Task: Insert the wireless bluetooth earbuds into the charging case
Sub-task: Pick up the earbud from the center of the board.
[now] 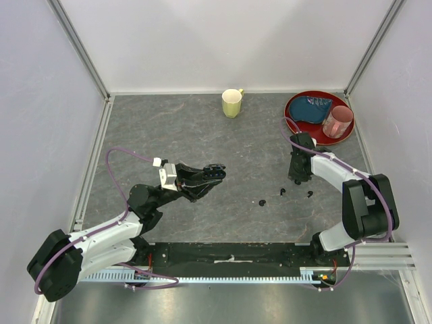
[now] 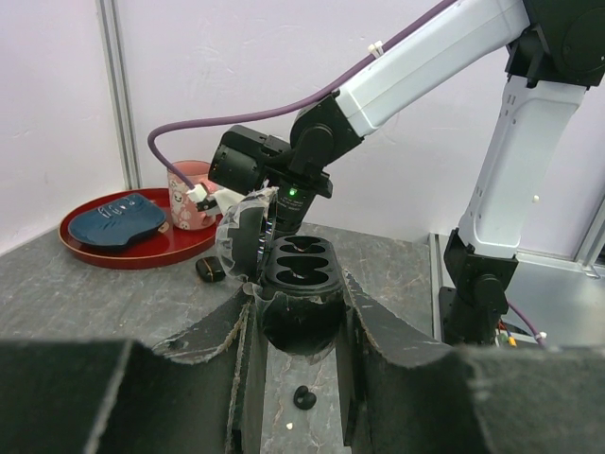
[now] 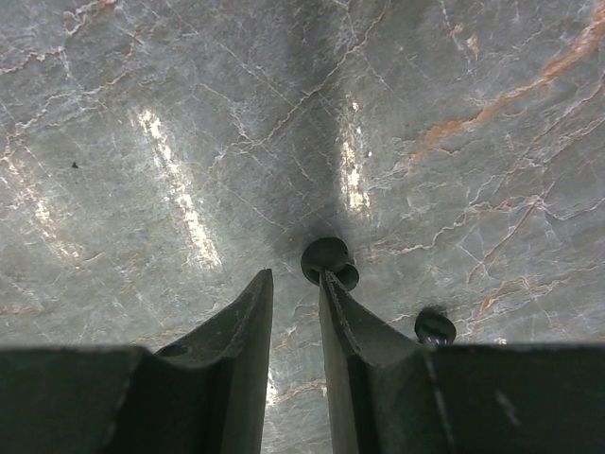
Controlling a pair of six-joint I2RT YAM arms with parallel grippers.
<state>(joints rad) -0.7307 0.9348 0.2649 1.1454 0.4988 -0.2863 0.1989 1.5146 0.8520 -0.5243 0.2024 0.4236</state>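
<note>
Currently left jaws pinch open case aloft, sockets up for loading; right jaws, narrowly spread, empty, poised over earbud on table.

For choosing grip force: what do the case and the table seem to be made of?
Case: probably hard plastic, glossy black; its rounded shell catches light. Table: grey stone look, veined, with glare streaks; perhaps real stone, perhaps printed laminate.
</note>
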